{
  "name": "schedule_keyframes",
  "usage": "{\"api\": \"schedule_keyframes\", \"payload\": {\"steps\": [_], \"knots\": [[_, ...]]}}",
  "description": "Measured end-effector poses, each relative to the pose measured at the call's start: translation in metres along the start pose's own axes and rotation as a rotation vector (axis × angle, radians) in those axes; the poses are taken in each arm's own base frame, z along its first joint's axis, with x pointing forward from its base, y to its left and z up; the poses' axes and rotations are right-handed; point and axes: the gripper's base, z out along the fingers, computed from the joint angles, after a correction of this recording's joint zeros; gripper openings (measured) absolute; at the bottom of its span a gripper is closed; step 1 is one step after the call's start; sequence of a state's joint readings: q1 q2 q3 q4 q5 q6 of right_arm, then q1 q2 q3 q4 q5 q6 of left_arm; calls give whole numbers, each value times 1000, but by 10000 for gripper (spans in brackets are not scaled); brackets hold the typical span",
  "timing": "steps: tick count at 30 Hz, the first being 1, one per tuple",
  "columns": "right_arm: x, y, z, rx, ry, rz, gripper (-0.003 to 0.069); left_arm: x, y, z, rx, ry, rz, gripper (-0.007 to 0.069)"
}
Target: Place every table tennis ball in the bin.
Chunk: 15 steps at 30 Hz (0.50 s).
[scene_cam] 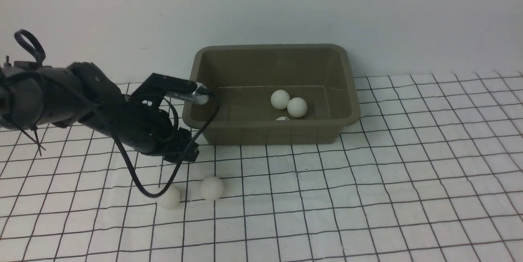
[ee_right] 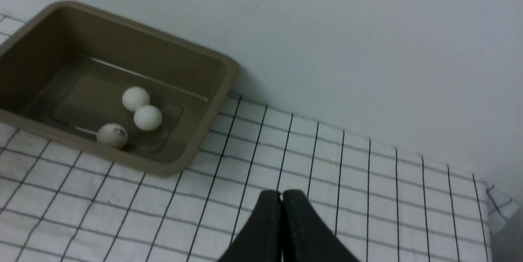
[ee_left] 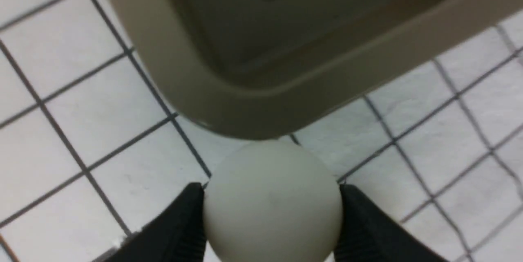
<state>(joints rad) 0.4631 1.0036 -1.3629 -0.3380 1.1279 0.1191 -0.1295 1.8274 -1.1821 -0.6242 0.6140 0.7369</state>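
You are clamping left gripper (ee_left: 271, 190) fingers on a table tennis ball (ee_left: 271, 217) at the bin (ee_left: 229, 106) rim; right gripper (ee_right: 281, 196) fingers are sitting together; releasing here is risking a rim bounce.

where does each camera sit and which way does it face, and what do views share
Front view: between the two arms, facing forward at the bin; only the left arm shows.
Left wrist view: on the left wrist, looking past the left gripper, closed on a ball, at a bin corner.
Right wrist view: on the right wrist, looking across the checked cloth at the bin; the shut right gripper shows.
Front and right wrist views share the three balls in the bin.
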Motion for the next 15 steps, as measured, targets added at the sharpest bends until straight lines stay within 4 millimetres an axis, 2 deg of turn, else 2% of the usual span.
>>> {"api": "schedule_keyframes", "payload": {"steps": [4, 6, 8, 10, 12, 14, 15], "knots": [[72, 5, 9, 27, 89, 77, -16, -9, -8, -34, -22, 9, 6, 358], [104, 10, 17, 29, 128, 102, -16, -13, -13, -54, -65, -16, 1, 358], [127, 16, 26, 19, 151, 111, -16, -23, -23, -70, -82, -61, 35, 358], [144, 21, 35, 4, 162, 123, -16, -32, -34, -74, -71, -86, 63, 358], [155, 25, 41, -11, 179, 147, -16, -41, -45, -71, -54, -96, 92, 358], [159, 28, 44, -28, 190, 172, -16, -52, -53, -61, -37, -99, 111, 358], [160, 29, 44, -35, 194, 182, -16, -58, -54, -49, -30, -92, 114, 358]]}}
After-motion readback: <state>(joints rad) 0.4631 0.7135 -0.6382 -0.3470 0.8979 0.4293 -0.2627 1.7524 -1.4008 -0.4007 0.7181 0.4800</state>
